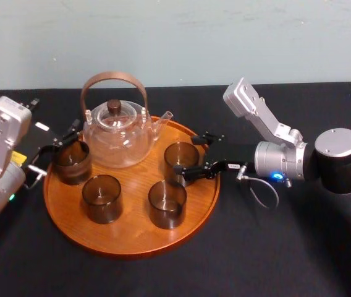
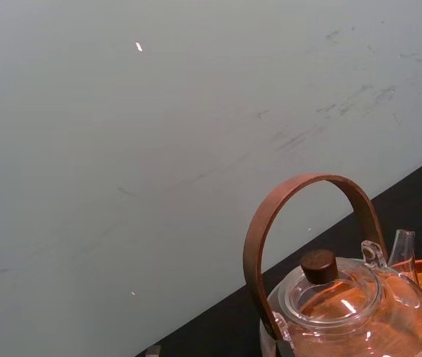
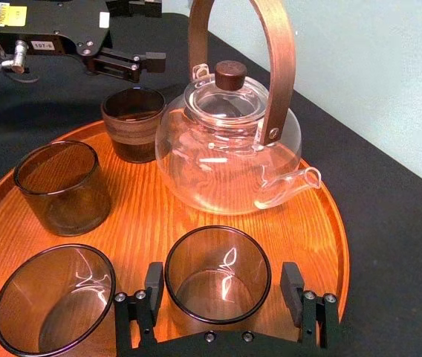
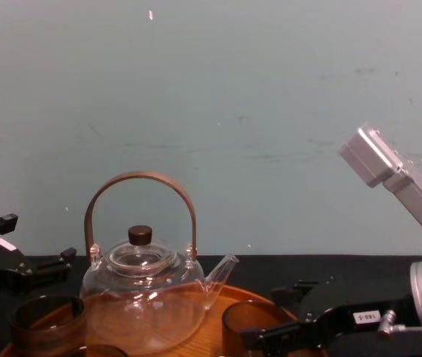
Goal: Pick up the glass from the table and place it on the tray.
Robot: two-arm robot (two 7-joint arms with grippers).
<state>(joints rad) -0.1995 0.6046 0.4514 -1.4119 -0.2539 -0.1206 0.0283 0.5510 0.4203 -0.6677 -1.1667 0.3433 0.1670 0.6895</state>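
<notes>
Black cloth (image 1: 287, 247) covered the table under a pale wall. The glass (image 1: 178, 158) stood upright on the tray (image 1: 126, 244), right of the teapot (image 1: 117, 139). My right gripper (image 3: 222, 277) was spread to either side of it, not pinching. My left gripper (image 1: 61, 148), also spread, sat at the tray's left edge by another glass (image 1: 71, 164). I judged the glass light, smooth and breakable: squeeze gently at mid-wall, never the rim.

I read even, diffuse overhead light. White glare spots sit on the round clear glass teapot (image 3: 226, 160) and the smoky cylindrical glass (image 3: 218, 286). The black cloth counter (image 1: 287, 260) swallows nearly all shadows.
</notes>
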